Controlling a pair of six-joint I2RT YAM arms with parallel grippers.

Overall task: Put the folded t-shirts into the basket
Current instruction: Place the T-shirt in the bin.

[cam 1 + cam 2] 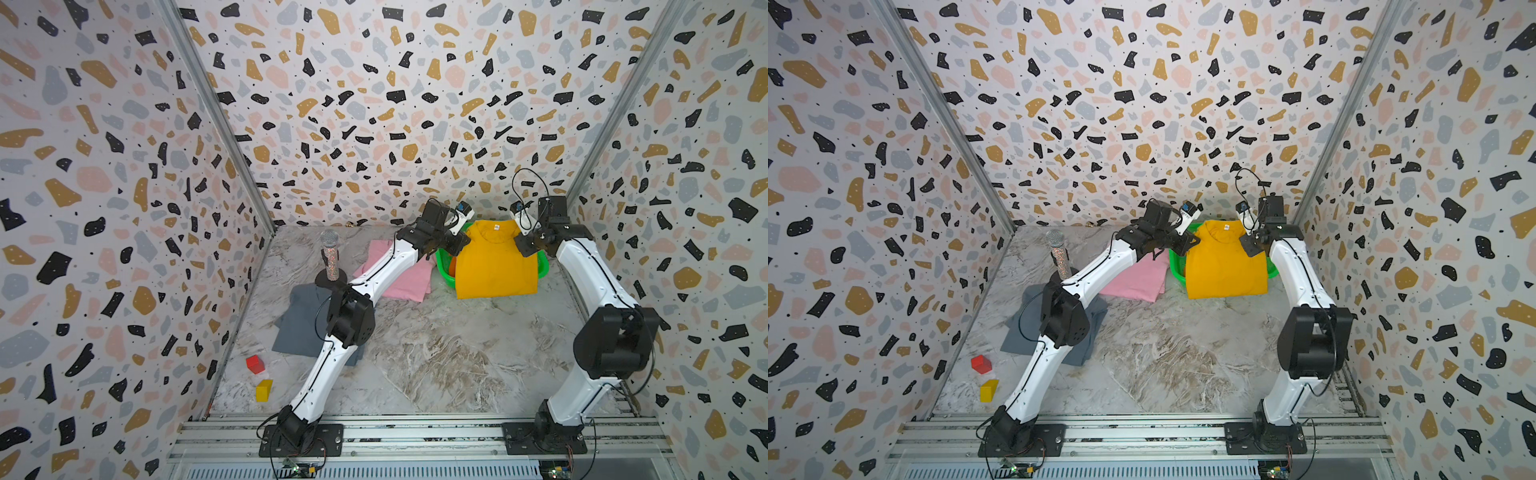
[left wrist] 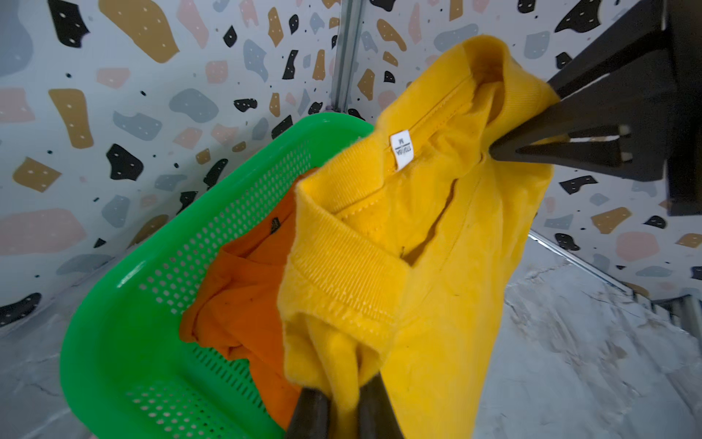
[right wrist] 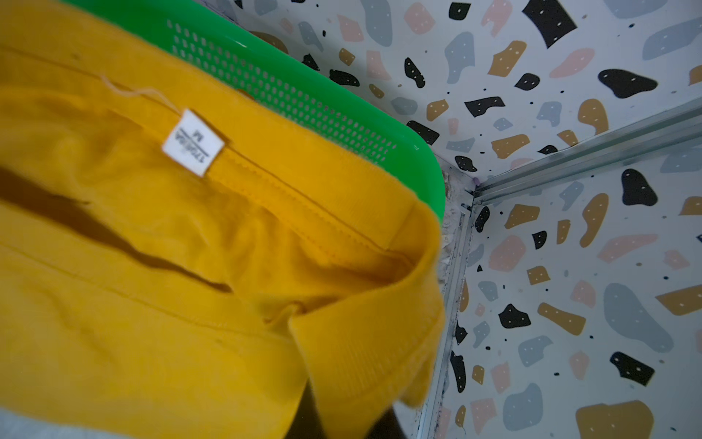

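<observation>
Both arms are up at the far end of the table (image 1: pixel 436 365), and they've got the mustard yellow t-shirt (image 1: pixel 494 266) between them. The left gripper (image 1: pixel 464 244) is clamped on one shoulder of it, the right gripper (image 1: pixel 522 246) pinched tight on the other; the left wrist view shows both sets of jaws biting cloth. The shirt hangs spread over the green basket (image 1: pixel 444 269), collar tag up, its lower edge reaching past the near rim. Inside the basket lies the orange t-shirt (image 2: pixel 247 304). The pink t-shirt (image 1: pixel 409 279) sits on the table just beside the basket, under the left arm. The grey-blue t-shirt (image 1: pixel 301 328) lies nearer the front, next to a glittery microphone (image 1: pixel 331 254) standing upright.
</observation>
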